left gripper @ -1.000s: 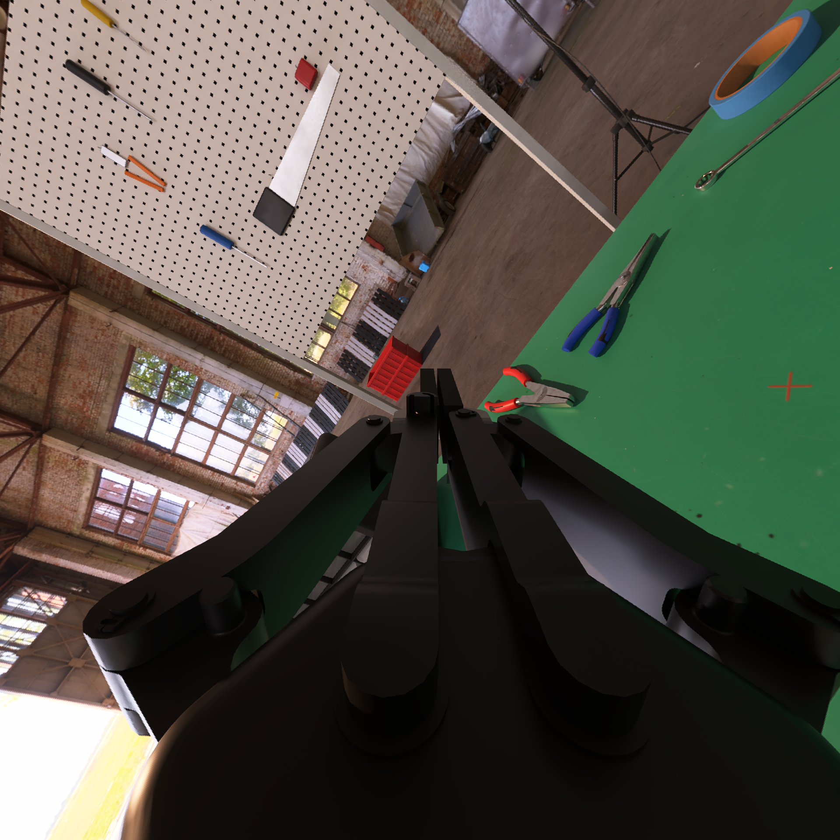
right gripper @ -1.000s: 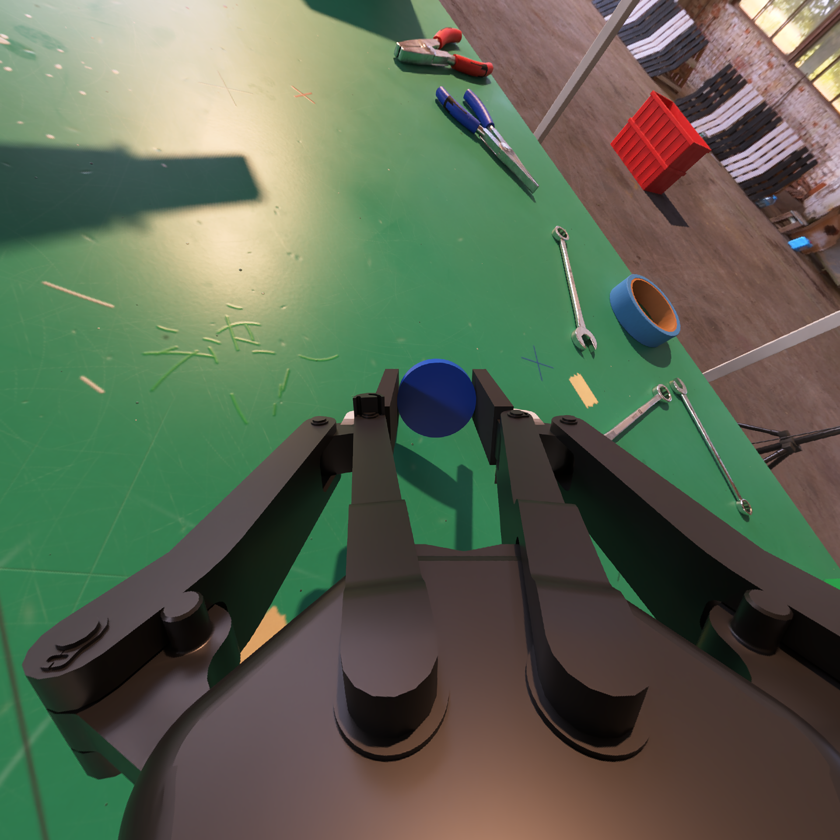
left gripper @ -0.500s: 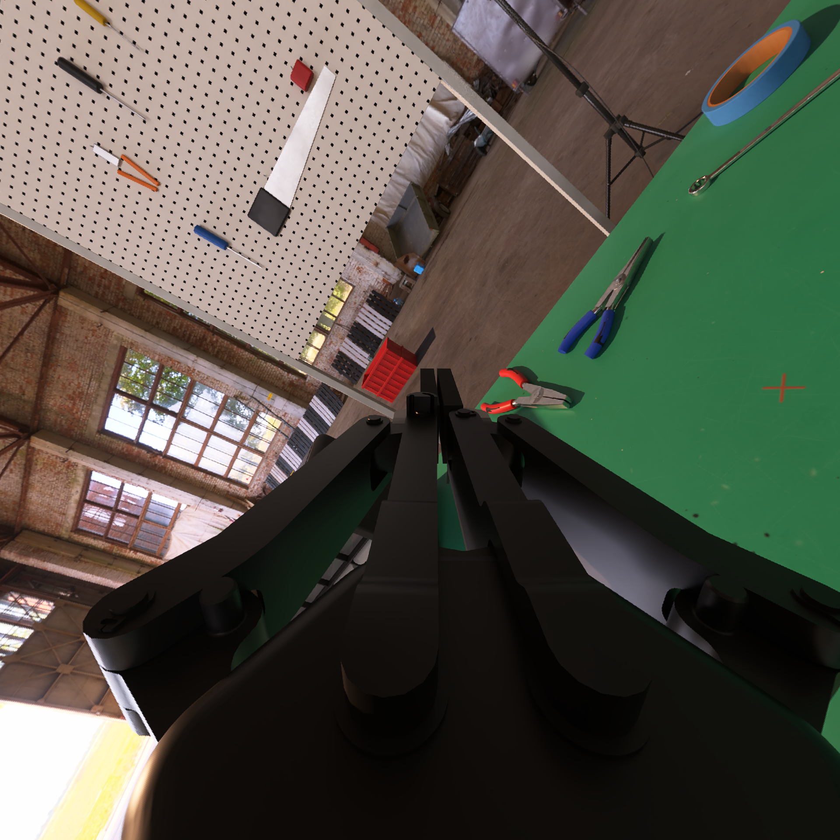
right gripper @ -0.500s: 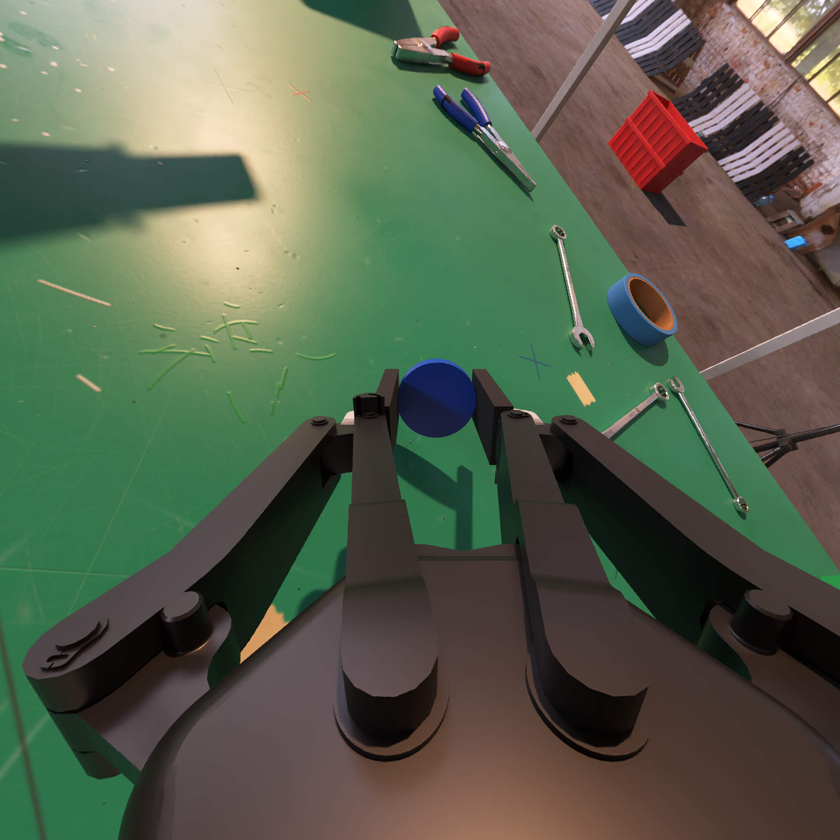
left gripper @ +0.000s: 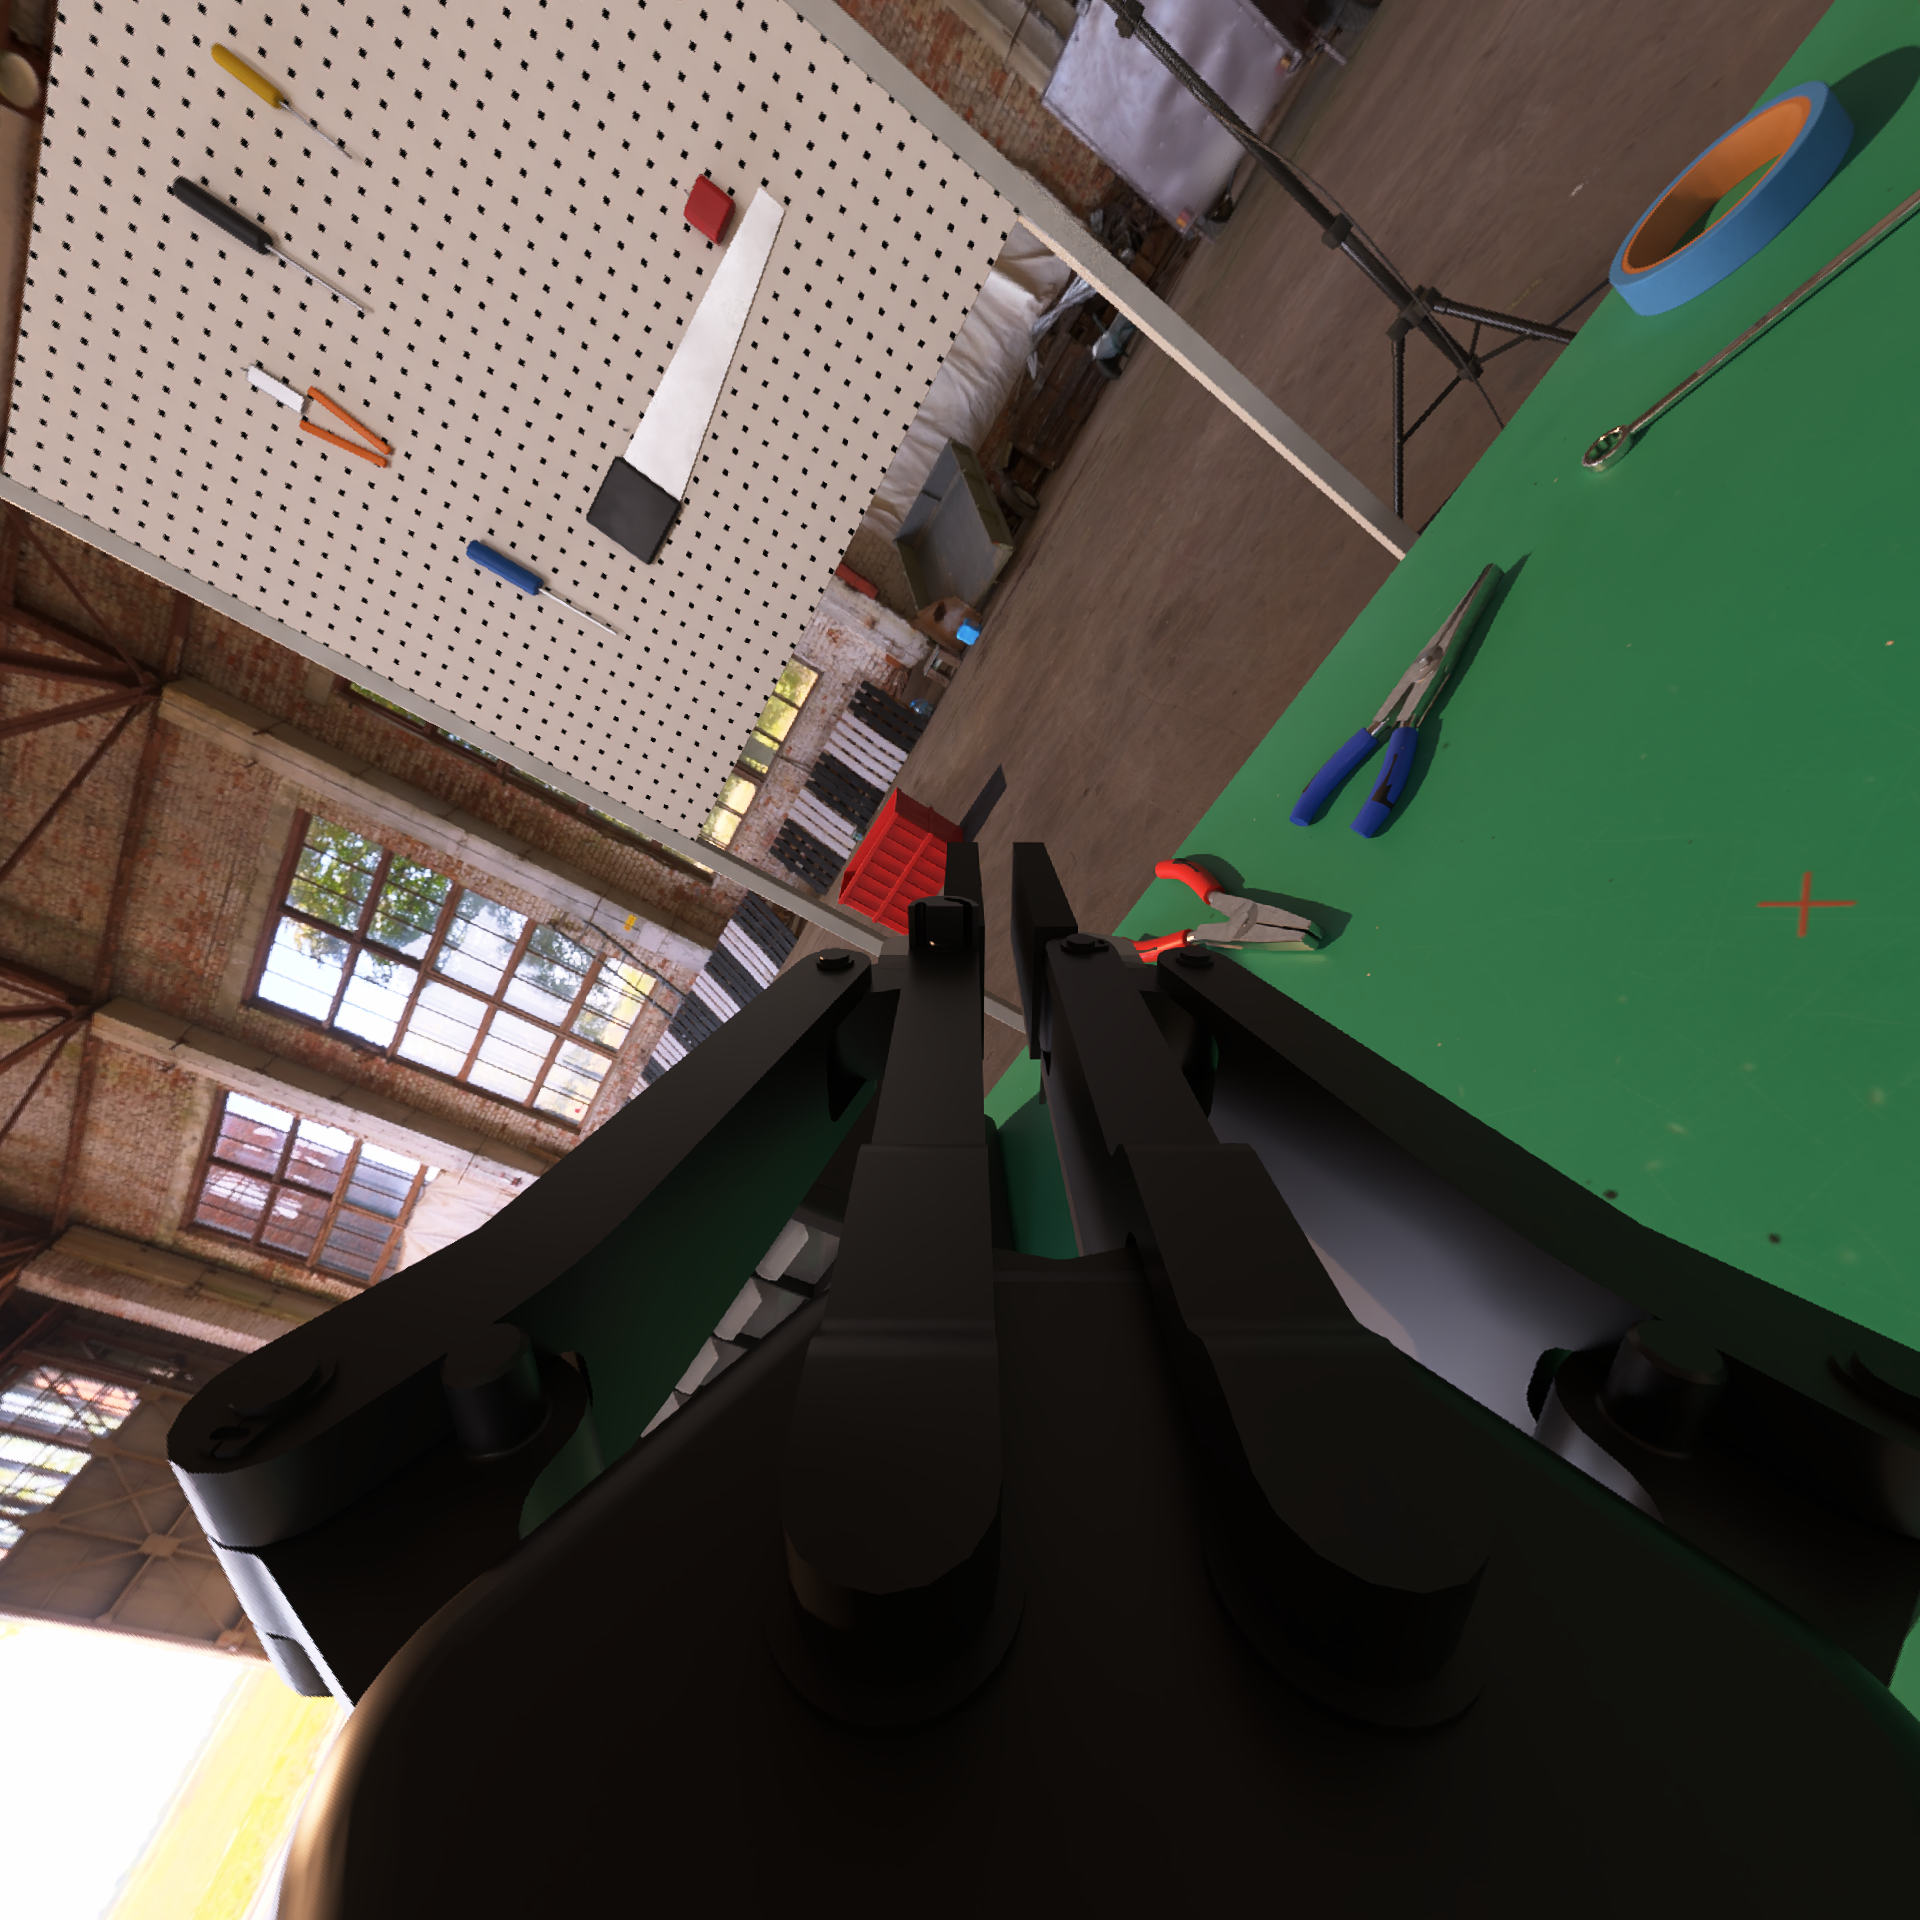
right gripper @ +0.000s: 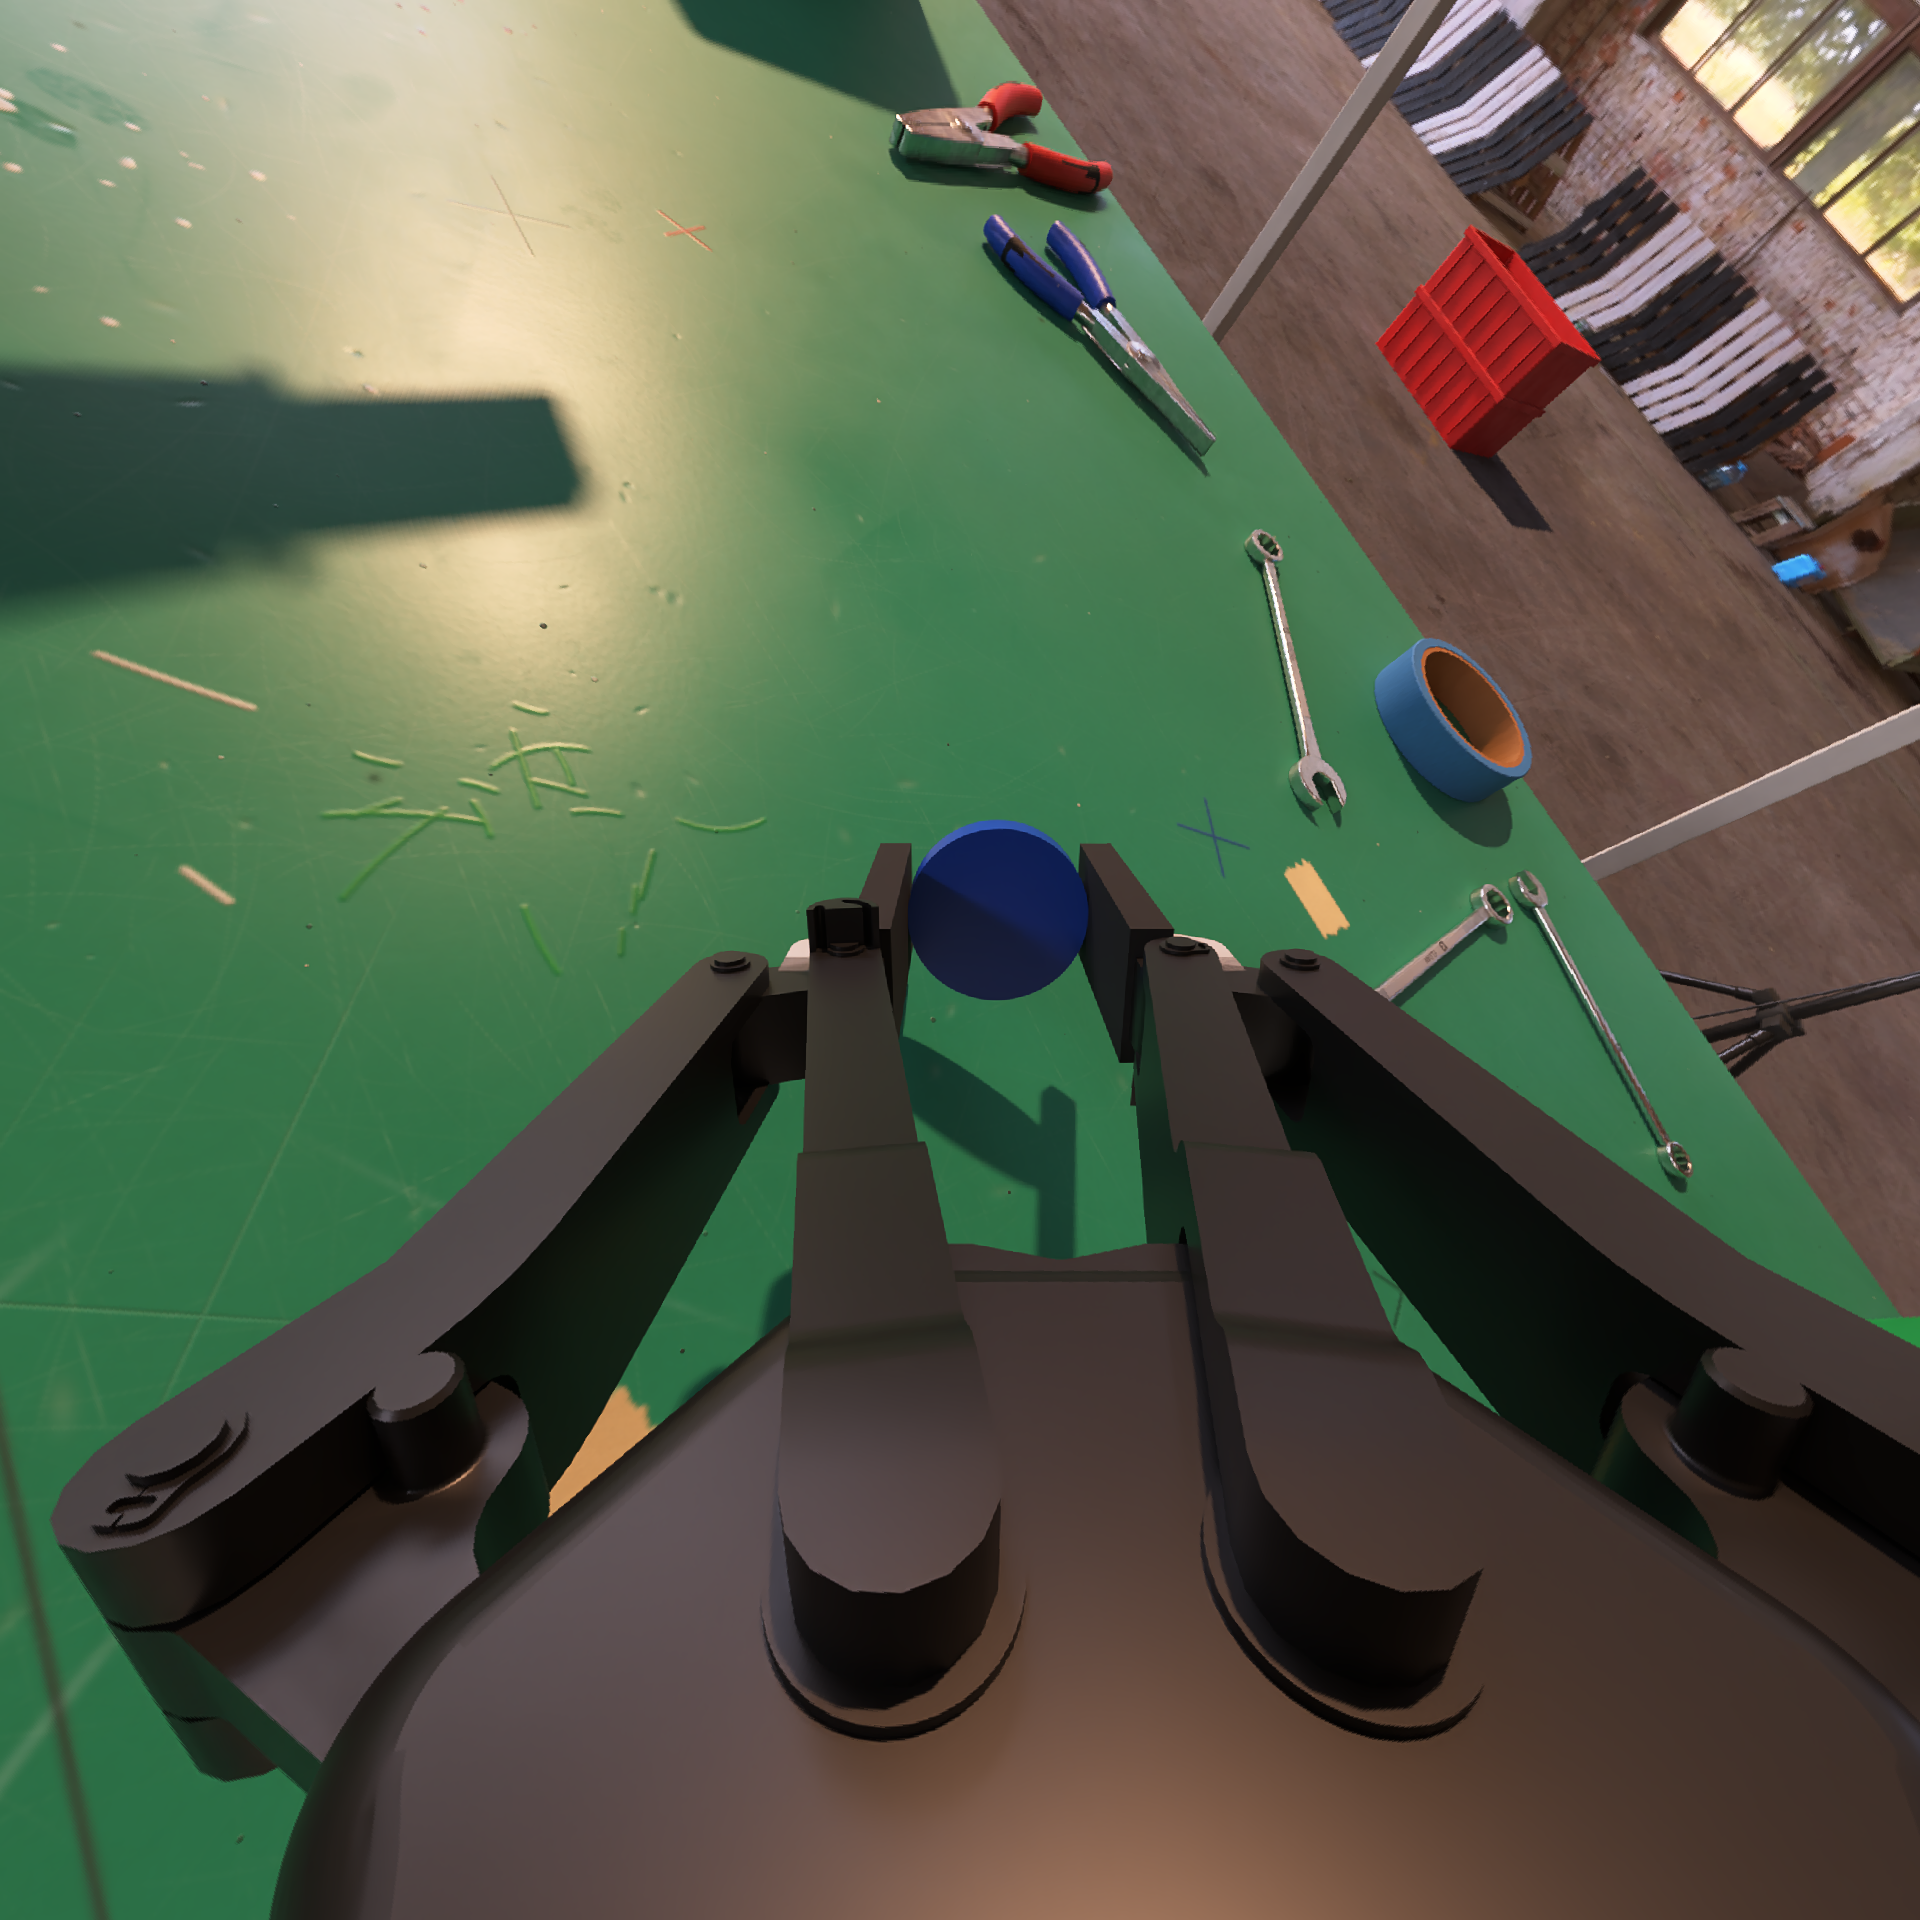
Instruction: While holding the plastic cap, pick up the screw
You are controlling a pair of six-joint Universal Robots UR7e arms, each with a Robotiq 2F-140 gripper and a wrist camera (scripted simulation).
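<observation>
Cap: the blue plastic cap sits between the fingers of the right gripper, lifted clear of the green counter, with its shadow on the surface beneath.
Right grip: we see both pads pressed against the cap's rim, one on each side, its flat round face turned toward the wrist.
Screw: we cannot make it out in either view.
Left grip: the left gripper has its fingers parted by a narrow gap; we see nothing between them.
Left aim: these fingers point past the counter's edge toward a red crate on the floor.
Beside the left fingers: red-handled pliers lie just right of the tips; blue-handled pliers lie farther off on the same side.
Beyond the right fingers: a wrench and a blue tape roll lie ahead and to the right.
Right of the right fingers: two more wrenches lie near the counter edge.
Far off: a pegboard with hanging tools fills the area above and left of the left fingers.
</observation>
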